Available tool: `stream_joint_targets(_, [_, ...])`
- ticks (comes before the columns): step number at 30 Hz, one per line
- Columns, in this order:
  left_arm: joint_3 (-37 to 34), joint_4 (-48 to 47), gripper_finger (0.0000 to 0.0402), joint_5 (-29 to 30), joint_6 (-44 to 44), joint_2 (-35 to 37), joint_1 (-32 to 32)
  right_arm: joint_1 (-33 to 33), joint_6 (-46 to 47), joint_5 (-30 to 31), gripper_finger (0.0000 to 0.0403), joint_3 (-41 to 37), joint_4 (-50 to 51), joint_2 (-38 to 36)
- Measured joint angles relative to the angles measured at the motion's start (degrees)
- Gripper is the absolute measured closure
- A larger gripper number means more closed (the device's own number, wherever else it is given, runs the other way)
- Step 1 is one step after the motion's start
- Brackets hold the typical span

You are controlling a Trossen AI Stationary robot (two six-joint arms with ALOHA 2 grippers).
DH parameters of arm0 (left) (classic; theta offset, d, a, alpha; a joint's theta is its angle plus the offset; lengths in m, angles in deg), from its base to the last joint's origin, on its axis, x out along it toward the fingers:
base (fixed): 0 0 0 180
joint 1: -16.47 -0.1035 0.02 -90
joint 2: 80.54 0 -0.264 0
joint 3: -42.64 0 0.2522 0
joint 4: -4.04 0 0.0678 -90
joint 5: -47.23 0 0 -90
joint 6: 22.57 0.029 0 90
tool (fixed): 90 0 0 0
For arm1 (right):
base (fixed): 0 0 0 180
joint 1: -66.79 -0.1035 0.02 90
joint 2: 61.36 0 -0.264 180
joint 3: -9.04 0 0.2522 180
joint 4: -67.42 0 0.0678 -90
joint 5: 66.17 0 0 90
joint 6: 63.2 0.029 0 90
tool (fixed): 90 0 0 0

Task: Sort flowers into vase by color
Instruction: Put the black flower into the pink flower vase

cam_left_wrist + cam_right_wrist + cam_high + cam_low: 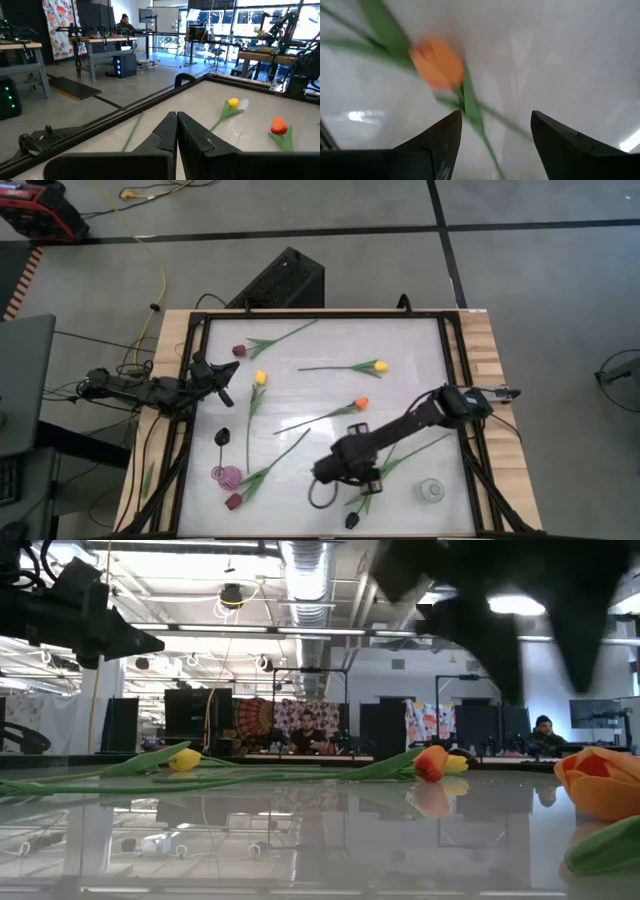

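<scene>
Right end effector (495, 145) spread, low over the counter (420, 360) near its front edge, above an orange tulip (437, 62), contact unclear, left end effector (176, 131) pressed together at the left edge, remaining flowers (262, 377) scattered flat.

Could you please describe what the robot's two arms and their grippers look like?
Both arms are dark, nearly black, and built of jointed segments. The left gripper ends in two flat, tapering black fingers; the right gripper has two similar dark wedge-shaped fingers. Black cables trail from the left arm; the right arm carries a lighter patch near its base.
</scene>
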Motion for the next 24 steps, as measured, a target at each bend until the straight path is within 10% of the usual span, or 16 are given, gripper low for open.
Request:
stream_joint_targets(11, [0.01, 0.45, 0.0401, 1.67, 3.96, 0.00, 0.00, -5.38, -3.30, 7.71, 0.0138, -23.86, -8.11, -10.13])
stream_joint_targets(24, [0.02, 0.78, 0.0401, 1.62, 3.46, 0.01, 0.00, -4.19, -11.38, 9.63, 0.0139, -27.09, -17.29, -8.00])
